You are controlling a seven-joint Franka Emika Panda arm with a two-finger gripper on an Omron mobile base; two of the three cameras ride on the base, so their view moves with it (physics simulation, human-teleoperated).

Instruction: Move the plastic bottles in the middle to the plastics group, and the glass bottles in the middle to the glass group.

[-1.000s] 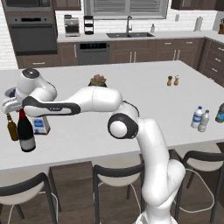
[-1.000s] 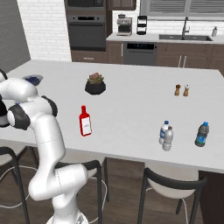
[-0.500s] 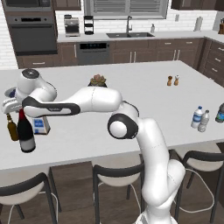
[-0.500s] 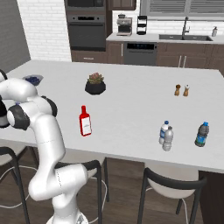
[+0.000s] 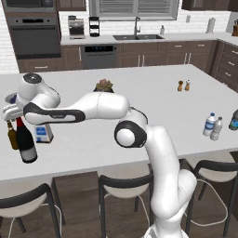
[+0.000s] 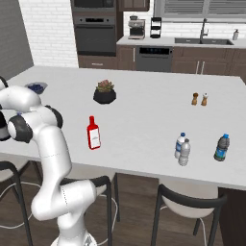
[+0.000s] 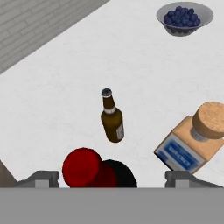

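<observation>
Over the counter's [image 5: 139,107] far left, our gripper [image 7: 111,177] has just opened, freeing the wine bottle [image 5: 25,139] beside the beer bottle [image 7: 112,117] (glass group); red bottle [image 6: 93,133] next.

Wine bottle [image 5: 26,142] stands upright beside beer bottle [image 5: 12,135].

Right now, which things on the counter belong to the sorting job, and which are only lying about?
Job:
wine bottle
beer bottle
corked bottle
red bottle
water bottles
dark blue bottle
gripper, jaws apart above the wine bottle

Lying about:
plant
shakers
berry bowl
</observation>
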